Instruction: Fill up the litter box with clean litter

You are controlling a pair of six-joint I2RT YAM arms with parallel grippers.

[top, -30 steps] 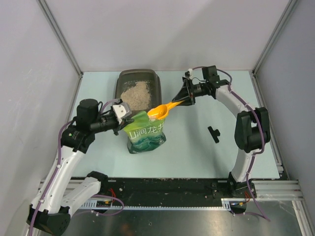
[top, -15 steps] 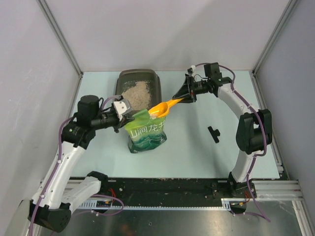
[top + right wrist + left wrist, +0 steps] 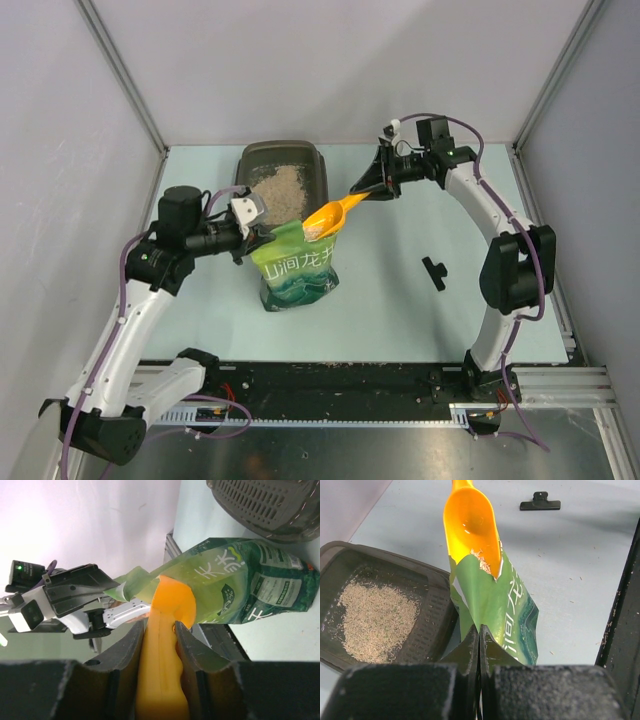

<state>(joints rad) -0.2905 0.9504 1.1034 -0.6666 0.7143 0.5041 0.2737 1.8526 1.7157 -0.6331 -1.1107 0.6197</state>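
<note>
Left end effector (image 3: 479,630) is clenched tight on the top edge of the green pouch (image 3: 295,270), pinching the torn lip so the mouth stands open. The right end effector (image 3: 160,625) grasps the handle of the orange scoop (image 3: 325,220), its jaws closed on either side of it.

The litter box (image 3: 282,146) sits at the far side of the table (image 3: 400,300), just behind the pouch. A patch of clean litter (image 3: 377,620) lies in the middle of it, and dark bare floor shows all around that patch up to the rim. I judge the filling well begun but far from done: several more scoops look needed to cover the tray. The scoop's bowl is at the pouch mouth with its tip inside the opening. It holds a small heap of litter near its front edge, so a load has been scooped up. A black clip (image 3: 434,272) lies apart on the table to the right.

The left arm bends out to its own left, its forearm pointing across towards the pouch. The right arm arches up along the right side, with the forearm reaching leftward and the wrist angled down at the pouch.
</note>
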